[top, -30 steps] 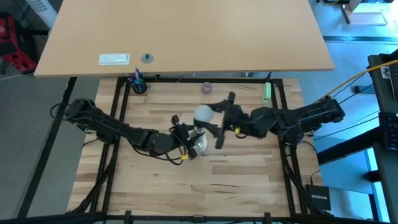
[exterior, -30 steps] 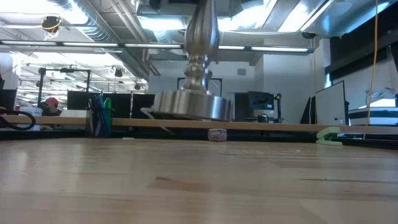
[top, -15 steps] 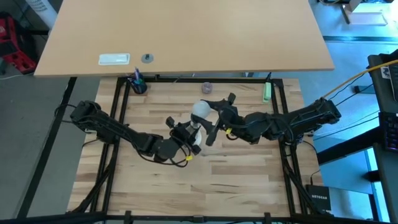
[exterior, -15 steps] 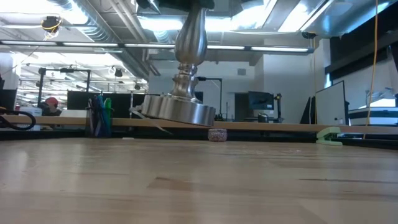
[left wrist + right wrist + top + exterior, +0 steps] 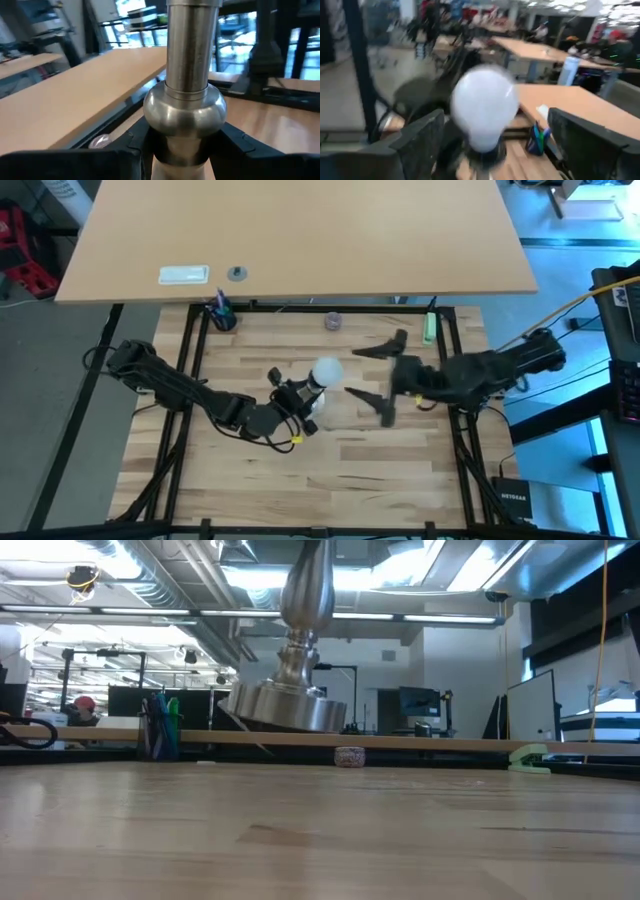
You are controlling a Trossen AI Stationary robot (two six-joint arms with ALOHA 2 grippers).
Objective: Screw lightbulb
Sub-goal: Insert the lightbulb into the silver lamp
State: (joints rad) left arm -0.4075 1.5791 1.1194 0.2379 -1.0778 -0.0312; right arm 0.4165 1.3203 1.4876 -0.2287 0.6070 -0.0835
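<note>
one lightbulb (image 5: 326,370), one silvery stand (image 5: 288,700), two grippers

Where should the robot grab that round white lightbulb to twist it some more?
Probably around the widest part of the white frosted lightbulb, coming from the side where the open right gripper now sits. The globe stands clear above the silvery metal stand, which the left gripper clamps by its stem, off the table.

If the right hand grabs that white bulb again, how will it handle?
The lightbulb looks smooth and round, so it may slip in the open right hand. It probably is light and fragile. Seated on the metal stand, held tilted off the table by the left hand, it shouldn't roll.
</note>
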